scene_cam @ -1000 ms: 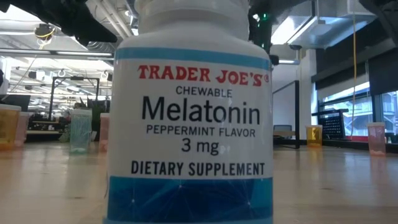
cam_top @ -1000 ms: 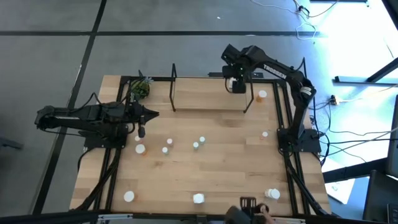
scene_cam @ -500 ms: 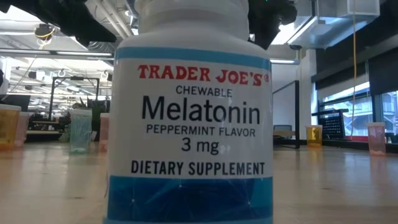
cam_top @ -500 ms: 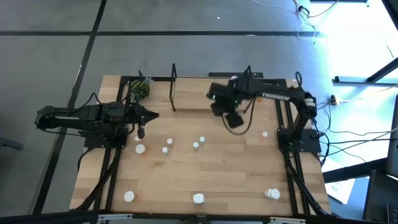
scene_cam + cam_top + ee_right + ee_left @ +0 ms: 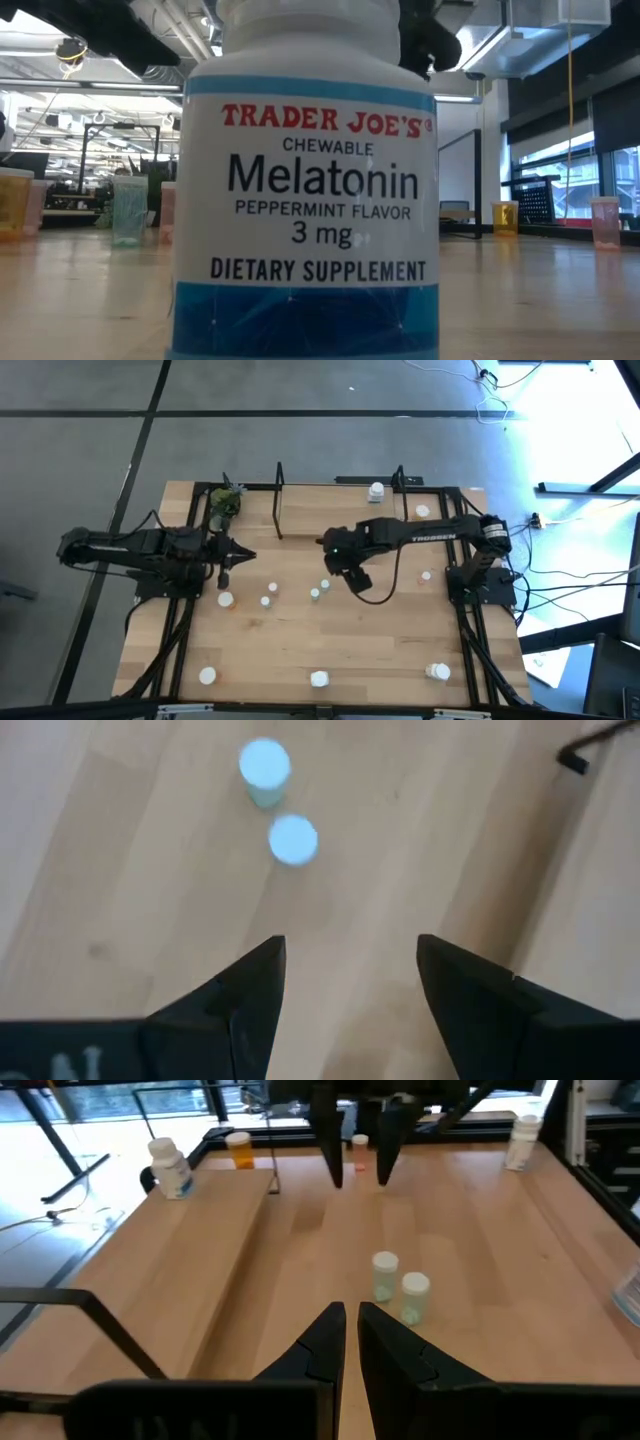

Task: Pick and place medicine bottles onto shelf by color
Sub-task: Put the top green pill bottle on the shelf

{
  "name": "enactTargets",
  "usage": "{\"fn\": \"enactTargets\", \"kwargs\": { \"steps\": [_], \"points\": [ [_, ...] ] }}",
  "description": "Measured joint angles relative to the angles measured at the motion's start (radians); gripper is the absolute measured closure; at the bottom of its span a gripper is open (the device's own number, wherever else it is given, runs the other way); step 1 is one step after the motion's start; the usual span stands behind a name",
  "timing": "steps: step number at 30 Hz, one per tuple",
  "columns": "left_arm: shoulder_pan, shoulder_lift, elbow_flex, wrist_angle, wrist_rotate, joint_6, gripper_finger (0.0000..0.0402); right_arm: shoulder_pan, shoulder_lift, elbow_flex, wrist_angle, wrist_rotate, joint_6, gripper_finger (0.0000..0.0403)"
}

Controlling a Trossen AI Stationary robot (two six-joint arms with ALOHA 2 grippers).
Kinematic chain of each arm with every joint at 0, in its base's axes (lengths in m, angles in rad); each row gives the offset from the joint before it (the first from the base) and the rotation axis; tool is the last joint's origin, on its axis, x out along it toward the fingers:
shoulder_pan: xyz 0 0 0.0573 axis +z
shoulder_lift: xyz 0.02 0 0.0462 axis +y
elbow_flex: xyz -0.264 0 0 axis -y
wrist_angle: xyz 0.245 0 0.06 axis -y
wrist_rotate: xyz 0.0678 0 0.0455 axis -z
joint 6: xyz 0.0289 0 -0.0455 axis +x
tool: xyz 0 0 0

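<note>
Wood table first, wide and pale, with the shelf lying along its far edge, black uprights at either end. One white bottle already stands on the shelf near its right end, and an orange bottle sits just off that end toward the far right corner. The right arm reaches out over the middle of the table; its right gripper hangs with the fingers spread wide and nothing between them, just beside a pair of pale green bottles that stand close together at the table's centre. From its wrist camera the two white caps show ahead of the open fingers, so I'd judge this is the approach to the next pick. The next move calls for lining the gap over one cap and coming down without knocking its neighbour. Both green bottles stand upright, long axis vertical, caps up. The left gripper waits near the left edge, fingers pressed together and empty. More bottles stand near the left and near edges, and a melatonin bottle stands right against the low camera.
</note>
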Motion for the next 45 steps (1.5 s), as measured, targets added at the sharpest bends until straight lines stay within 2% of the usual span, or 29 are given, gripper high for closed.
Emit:
{"fn": "enactTargets", "kwargs": {
  "steps": [8, 11, 16, 27, 45],
  "points": [
    [-0.04, 0.037, 0.011, -0.005, 0.015, 0.011, 0.0374, 0.004, 0.0, -0.121, 0.149, -0.029, 0.053, 0.0173],
    [-0.056, 0.085, 0.067, -0.006, 0.015, 0.032, 0.0374, 0.008, 0.0, -0.176, 0.251, -0.072, 0.079, 0.0173],
    [-0.075, 0.191, 0.189, -0.128, 0.015, 0.03, 0.0374, 0.022, 0.0, -0.236, 0.375, -0.077, 0.083, 0.0173],
    [-0.122, 0.39, 0.309, -0.182, 0.015, 0.018, 0.0374, 0.032, 0.0, -0.309, 0.477, -0.077, 0.101, 0.0173],
    [-0.13, 0.405, 0.316, -0.178, 0.014, -0.027, 0.0374, 0.031, 0.056, -0.313, 0.531, -0.077, 0.098, 0.0173]
  ]
}}
